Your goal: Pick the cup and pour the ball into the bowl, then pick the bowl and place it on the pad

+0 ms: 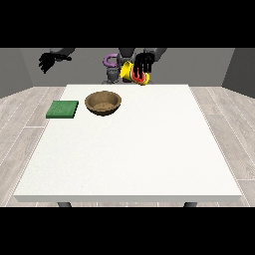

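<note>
Grey walls and pale plank flooring surround a large white table (129, 144). Above its far edge, the hand at the view's right (145, 63) has its fingers curled round a yellow cup with red stripes (132, 73), lifted and tipped on its side, mouth towards the view's left. The ball is not visible. The brown wooden bowl (103, 103) sits on the table just beside the green pad (63, 109). The hand at the view's left (48, 61) hangs apart, holding nothing, fingers open and stretched out. The bowl looks rigid and fairly light; its rim seems the natural place to grasp.
</note>
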### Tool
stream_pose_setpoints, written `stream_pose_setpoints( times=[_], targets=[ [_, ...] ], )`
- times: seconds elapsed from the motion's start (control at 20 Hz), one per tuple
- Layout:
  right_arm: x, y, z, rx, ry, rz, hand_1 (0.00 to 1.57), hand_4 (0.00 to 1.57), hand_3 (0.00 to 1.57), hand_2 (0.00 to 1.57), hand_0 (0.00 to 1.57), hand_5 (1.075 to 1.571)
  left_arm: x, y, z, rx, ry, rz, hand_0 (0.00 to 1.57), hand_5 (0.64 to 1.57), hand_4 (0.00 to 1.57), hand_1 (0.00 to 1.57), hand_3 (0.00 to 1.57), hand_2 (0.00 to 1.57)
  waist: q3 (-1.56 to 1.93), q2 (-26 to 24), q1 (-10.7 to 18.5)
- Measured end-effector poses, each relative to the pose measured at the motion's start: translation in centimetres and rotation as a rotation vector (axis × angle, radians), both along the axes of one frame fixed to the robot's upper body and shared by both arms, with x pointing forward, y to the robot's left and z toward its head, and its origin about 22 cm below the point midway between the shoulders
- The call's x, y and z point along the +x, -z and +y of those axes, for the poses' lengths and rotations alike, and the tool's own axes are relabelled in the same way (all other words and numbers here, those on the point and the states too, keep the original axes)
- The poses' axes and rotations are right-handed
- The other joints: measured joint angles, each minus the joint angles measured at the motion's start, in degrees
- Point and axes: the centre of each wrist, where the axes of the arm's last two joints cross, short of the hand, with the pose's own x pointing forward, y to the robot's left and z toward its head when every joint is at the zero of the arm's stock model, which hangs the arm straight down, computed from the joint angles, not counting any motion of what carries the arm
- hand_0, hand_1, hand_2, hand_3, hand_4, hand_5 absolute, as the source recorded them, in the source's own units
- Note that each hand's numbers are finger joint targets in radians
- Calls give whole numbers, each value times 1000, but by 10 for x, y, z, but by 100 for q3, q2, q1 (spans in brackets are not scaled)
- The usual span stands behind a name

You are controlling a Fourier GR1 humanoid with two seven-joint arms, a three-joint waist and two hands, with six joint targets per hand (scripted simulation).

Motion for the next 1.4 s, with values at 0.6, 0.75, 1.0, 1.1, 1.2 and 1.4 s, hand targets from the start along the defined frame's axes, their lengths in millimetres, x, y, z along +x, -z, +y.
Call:
stream_pose_setpoints(
  times=[0.6,0.75,1.0,1.1,1.2,1.4],
  targets=[
    [12,1,5,13,-17,-18,0,0,0,0,0,1571,-19,11,-86,694,159,-62,1465,1216,1481,1465,1571,1571,-1,87,-58],
    [9,4,0,11,-2,-6,0,0,0,0,0,1571,-25,17,-95,820,185,-70,1449,1137,1529,1449,1571,1571,-5,34,7],
    [8,7,4,11,3,19,0,0,0,0,0,1568,-34,28,-97,915,216,-74,1447,1135,1532,1447,1571,1571,-11,-26,83],
    [10,11,10,21,10,43,0,104,0,0,0,1565,-30,17,-100,893,224,-79,1480,1222,1495,1480,1571,1571,-13,-46,168],
    [8,15,11,26,29,58,0,104,0,0,0,1565,-26,5,-98,695,191,-61,1306,1069,1571,1306,1571,1571,-25,-49,307],
    [-1,20,7,35,70,74,0,104,0,0,0,1565,-22,-4,-81,225,89,-2,1175,1170,1465,1175,1274,1443,-60,-77,566]
  ],
)
